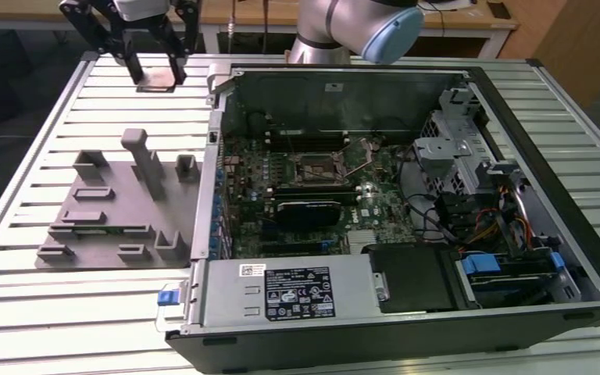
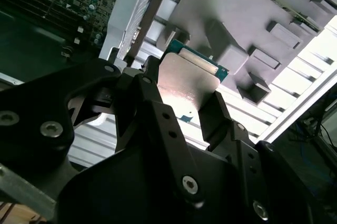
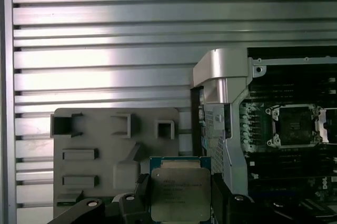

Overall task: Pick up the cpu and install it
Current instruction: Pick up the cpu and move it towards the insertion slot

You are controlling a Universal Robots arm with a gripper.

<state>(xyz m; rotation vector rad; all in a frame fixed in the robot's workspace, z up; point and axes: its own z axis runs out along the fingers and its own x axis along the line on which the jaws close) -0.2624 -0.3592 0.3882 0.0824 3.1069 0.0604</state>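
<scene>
I'm pinching the cpu (image 3: 180,187) by opposite edges in the gripper (image 3: 180,199), carrying it flat, well apart from the socket (image 3: 295,125), the case wall (image 3: 224,108) between them.

Half hidden behind fingers (image 2: 158,119) in the second wrist view, clipped by the edge in the first: cpu (image 3: 180,192).

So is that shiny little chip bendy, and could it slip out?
Probably stiff: the cpu sits flat, held by its edges in the gripper. Its metal top looks smooth, so it might slip. Thin and small, so likely light.
</scene>
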